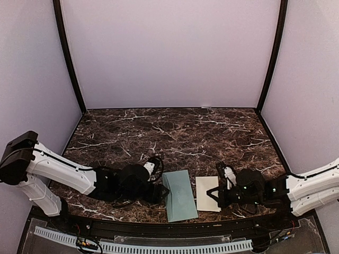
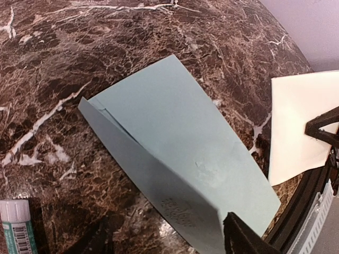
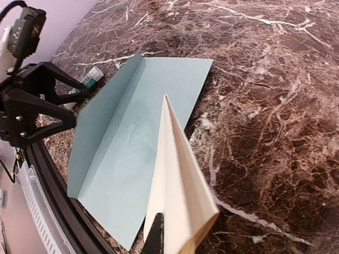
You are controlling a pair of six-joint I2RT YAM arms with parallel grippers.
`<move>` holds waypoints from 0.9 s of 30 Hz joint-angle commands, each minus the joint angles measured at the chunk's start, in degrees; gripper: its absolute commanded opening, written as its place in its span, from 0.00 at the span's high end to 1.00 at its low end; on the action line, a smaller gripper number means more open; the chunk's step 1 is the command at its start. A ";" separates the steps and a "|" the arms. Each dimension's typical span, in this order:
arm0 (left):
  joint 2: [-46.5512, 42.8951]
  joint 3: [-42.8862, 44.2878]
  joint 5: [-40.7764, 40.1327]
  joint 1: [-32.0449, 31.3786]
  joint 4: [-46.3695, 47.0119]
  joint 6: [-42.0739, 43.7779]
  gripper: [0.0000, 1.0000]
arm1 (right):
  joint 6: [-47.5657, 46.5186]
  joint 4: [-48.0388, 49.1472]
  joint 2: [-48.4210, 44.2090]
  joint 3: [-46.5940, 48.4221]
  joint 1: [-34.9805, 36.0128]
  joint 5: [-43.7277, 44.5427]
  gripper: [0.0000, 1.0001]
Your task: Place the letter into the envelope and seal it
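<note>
The pale teal envelope (image 1: 180,196) lies near the table's front edge. Its long flap (image 2: 159,180) is lifted along the left side. My left gripper (image 1: 160,193) is at that flap's edge and is open. One dark finger (image 2: 242,239) shows beside the flap. The cream letter (image 1: 207,193) lies just right of the envelope. My right gripper (image 1: 214,196) is shut on the letter's near edge. In the right wrist view the folded letter (image 3: 177,185) rises from the finger (image 3: 157,235), and its far tip overlaps the envelope (image 3: 122,153).
A white glue stick with a teal label (image 2: 16,225) lies left of the envelope, and also shows in the right wrist view (image 3: 95,74). A black rail (image 1: 159,225) runs along the table's front edge. Lilac walls close in the dark marble table (image 1: 175,132).
</note>
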 commanded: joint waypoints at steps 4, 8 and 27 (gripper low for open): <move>-5.63 4.34 -0.31 -0.58 -15.37 -2.20 0.04 | 1.67 -8.45 -4.35 2.74 0.89 11.93 1.00; -6.61 4.19 -3.50 -2.26 -18.14 -3.67 0.01 | 1.05 -9.18 -5.87 3.36 0.96 14.40 1.00; 9.22 15.41 -8.21 0.07 -17.34 3.18 0.56 | 0.48 -10.73 -7.69 3.87 0.91 15.45 1.00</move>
